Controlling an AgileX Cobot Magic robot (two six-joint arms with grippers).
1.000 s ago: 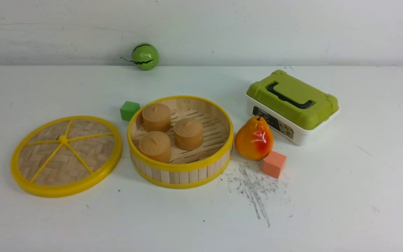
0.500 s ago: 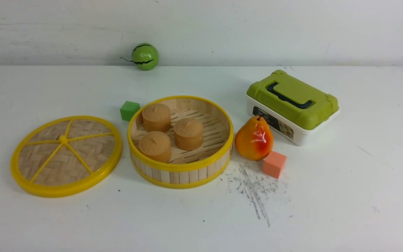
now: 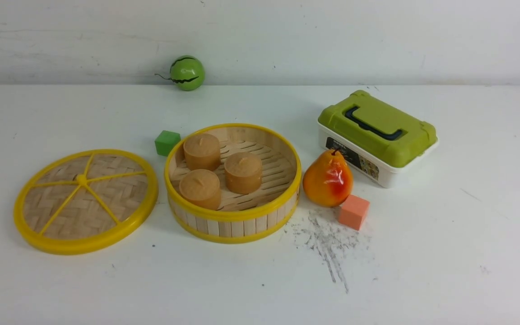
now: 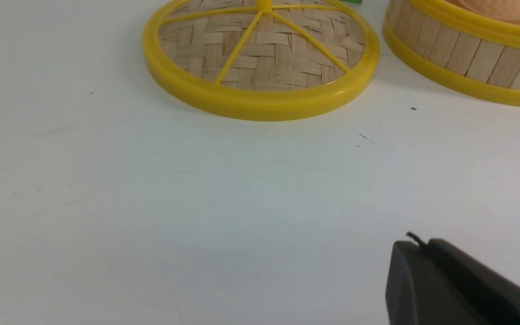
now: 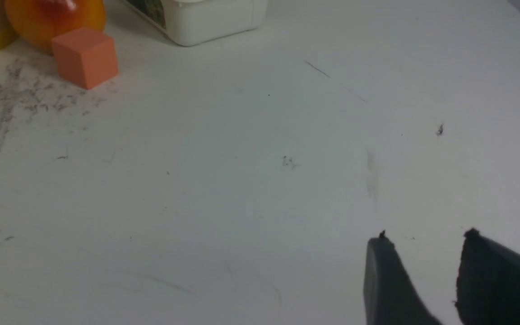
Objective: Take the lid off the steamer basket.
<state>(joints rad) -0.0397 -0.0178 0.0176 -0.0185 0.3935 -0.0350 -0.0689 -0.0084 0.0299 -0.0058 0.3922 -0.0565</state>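
**Lid off, lying beside the open steamer basket**

The lid (image 3: pixel 85 201) lies flat on the table (image 3: pixel 422 253), well ahead of the left gripper (image 4: pixel 415 246), whose jaws are pressed together on nothing. The steamer basket (image 3: pixel 233 221) stands uncovered just beside the lid, three brown buns (image 3: pixel 242 171) inside. The right gripper (image 5: pixel 424 239) hovers over bare table, jaws narrowly apart, empty.

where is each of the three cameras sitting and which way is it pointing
Front: between the arms, facing forward over the table; no robot parts show.
Left wrist: low, facing the lid and steamer basket; left gripper shows, shut.
Right wrist: low, facing the orange cube; right gripper shows, open.
Shared: front also shows lid, basket, cube.
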